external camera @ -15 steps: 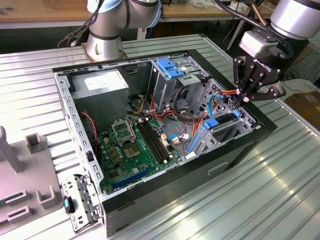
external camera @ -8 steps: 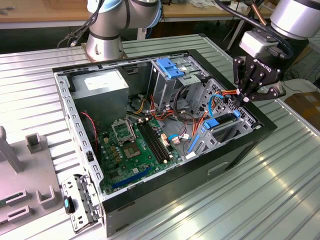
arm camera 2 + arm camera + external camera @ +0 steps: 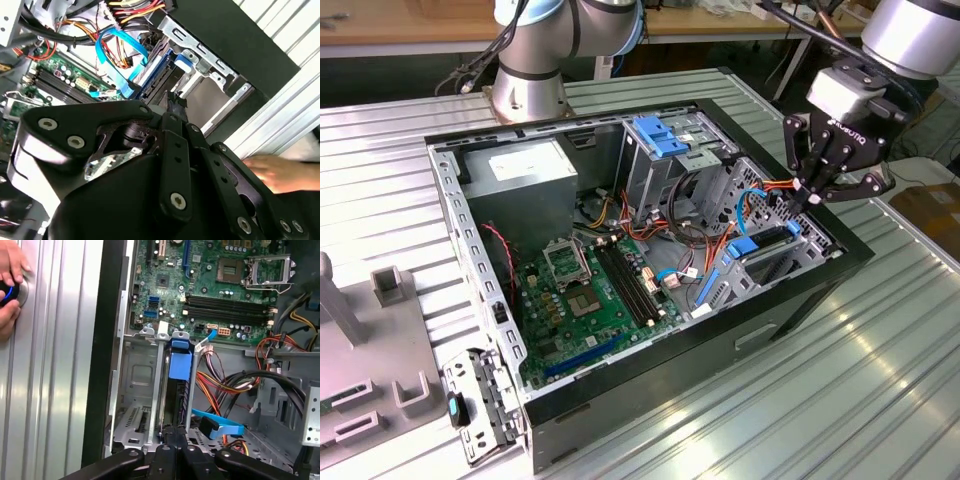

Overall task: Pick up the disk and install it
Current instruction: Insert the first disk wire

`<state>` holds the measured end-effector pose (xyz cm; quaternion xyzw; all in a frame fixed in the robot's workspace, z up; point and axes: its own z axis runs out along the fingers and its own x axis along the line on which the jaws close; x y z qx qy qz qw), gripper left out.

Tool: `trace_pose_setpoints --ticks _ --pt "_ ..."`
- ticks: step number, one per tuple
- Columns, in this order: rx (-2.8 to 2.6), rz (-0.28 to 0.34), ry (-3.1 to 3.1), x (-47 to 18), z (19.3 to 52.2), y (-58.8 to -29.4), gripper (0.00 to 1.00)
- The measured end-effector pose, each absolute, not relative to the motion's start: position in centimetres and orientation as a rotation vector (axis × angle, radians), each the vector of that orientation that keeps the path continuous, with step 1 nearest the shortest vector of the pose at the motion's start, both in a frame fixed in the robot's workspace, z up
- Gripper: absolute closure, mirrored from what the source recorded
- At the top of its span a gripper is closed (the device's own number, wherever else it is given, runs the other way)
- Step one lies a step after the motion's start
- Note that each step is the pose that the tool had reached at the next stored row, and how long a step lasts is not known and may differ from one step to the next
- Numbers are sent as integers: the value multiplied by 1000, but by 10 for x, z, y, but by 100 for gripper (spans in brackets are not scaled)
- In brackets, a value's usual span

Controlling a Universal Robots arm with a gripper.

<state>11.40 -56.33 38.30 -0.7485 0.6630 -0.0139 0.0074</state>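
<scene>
The disk [image 3: 175,395], grey metal with blue carrier rails and a blue tab, stands on edge in the drive cage [image 3: 135,385] at the front corner of the open computer case. The exterior view has the disk [image 3: 752,243] on its right side, low in the cage. My gripper [image 3: 810,196] hangs right above it with the fingers brought together to a point. In both wrist views the gripper [image 3: 173,436] [image 3: 175,102] meets the disk's [image 3: 156,75] near end. I see nothing held between the fingers.
The motherboard [image 3: 595,290] lies on the case floor, with a grey box [image 3: 525,175] at the back and a light-blue latch plate [image 3: 660,135] on the upper cage. Orange and blue cables [image 3: 225,385] crowd beside the cage. A person's hand [image 3: 10,275] rests on the table outside the case.
</scene>
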Motion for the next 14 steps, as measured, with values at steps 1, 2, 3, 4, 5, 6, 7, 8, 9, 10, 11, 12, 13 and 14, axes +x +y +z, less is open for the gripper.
trace_pose_setpoints --ticks 1,2,3,4,5,6,7,8,9,10,11,12,13,14 --pt "-2355 -47 2053 115 383 -563 89" --pt "-2363 -48 2042 117 382 -563 89" --pt "-2369 -48 2035 119 382 -563 89" --pt "-2372 -48 2031 122 381 -563 89" --pt "-2373 -48 2031 131 381 -560 89" --pt "-2374 -48 2030 138 379 -558 89" --pt "-2375 -49 2029 138 378 -556 89" --pt "-2381 -54 2030 138 378 -555 89" --pt "-2387 -52 2027 138 378 -555 89" --pt "-2416 -50 1994 138 378 -554 89" --pt "-2436 -48 1970 138 378 -554 89" --pt "-2448 -48 1955 138 378 -554 89" --pt "-2471 -47 1926 138 378 -553 89" --pt "-2498 -46 1892 138 378 -553 89"
